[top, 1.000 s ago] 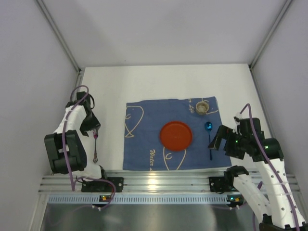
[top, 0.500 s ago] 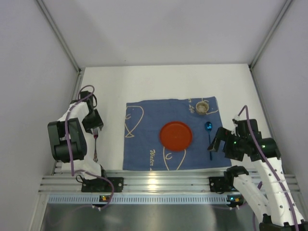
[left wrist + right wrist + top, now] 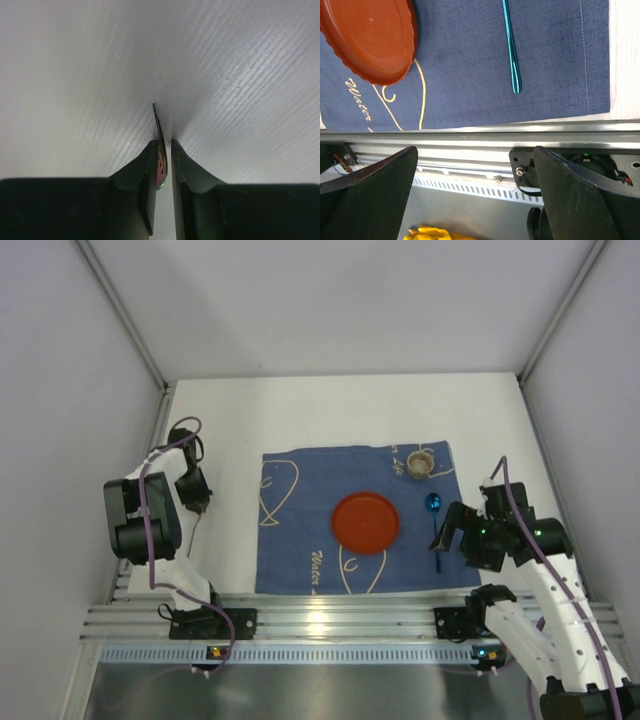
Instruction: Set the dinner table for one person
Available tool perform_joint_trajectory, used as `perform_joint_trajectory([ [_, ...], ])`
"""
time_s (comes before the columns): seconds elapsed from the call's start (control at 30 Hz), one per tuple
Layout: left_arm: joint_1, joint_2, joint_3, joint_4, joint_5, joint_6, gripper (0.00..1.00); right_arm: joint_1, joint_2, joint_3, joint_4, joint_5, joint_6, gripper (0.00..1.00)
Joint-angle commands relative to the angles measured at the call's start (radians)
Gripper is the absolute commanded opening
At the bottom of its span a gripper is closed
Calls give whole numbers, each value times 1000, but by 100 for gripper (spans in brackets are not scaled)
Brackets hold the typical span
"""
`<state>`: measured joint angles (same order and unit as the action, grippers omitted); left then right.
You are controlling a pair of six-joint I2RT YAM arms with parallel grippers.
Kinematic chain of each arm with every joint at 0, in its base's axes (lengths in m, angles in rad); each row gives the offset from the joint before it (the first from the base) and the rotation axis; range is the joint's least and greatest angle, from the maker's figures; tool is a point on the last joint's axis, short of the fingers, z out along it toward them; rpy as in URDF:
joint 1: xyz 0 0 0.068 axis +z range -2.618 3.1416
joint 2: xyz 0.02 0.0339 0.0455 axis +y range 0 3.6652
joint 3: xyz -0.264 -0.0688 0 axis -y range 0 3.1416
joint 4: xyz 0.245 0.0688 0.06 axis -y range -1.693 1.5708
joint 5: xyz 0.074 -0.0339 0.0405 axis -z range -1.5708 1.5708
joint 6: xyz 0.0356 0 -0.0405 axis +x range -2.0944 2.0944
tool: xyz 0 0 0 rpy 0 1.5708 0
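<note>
Tabletop point(image 3: 330, 410), white, rigid and fixed, fills the frame's middle and needs no grasp. Left gripper point(image 3: 162, 150) jaws pinch a thin, light, likely slippery utensil point(image 3: 158, 122) edge-on; right gripper point(image 3: 475, 150) jaws gape, empty.

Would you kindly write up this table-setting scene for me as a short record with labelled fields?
surface: white dinner table
mat: blue cloth placemat with cream drawings, lying flat
plate: red plate in the middle of the placemat
spoon: blue spoon on the placemat, right of the plate
cup: small beige cup at the placemat's far right corner
left arm: left claw shut on a thin metal utensil, over bare table left of the placemat
right arm: right claw open and empty, near the spoon's handle end
</note>
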<state>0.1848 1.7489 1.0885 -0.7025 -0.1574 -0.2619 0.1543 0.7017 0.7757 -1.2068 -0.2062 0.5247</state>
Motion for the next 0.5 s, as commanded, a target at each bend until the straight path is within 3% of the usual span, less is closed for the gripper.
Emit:
perform_joint_trajectory([
  [0.0, 2, 31, 1, 37, -14, 19, 20, 5, 18, 0, 65, 19, 8, 100],
  [0.2, 5, 32, 2, 44, -13, 27, 1, 4, 61, 4, 99, 19, 1, 100],
  [0.47, -2, -5, 102, -17, 76, 12, 0, 4, 85, 8, 124, 17, 1, 100],
])
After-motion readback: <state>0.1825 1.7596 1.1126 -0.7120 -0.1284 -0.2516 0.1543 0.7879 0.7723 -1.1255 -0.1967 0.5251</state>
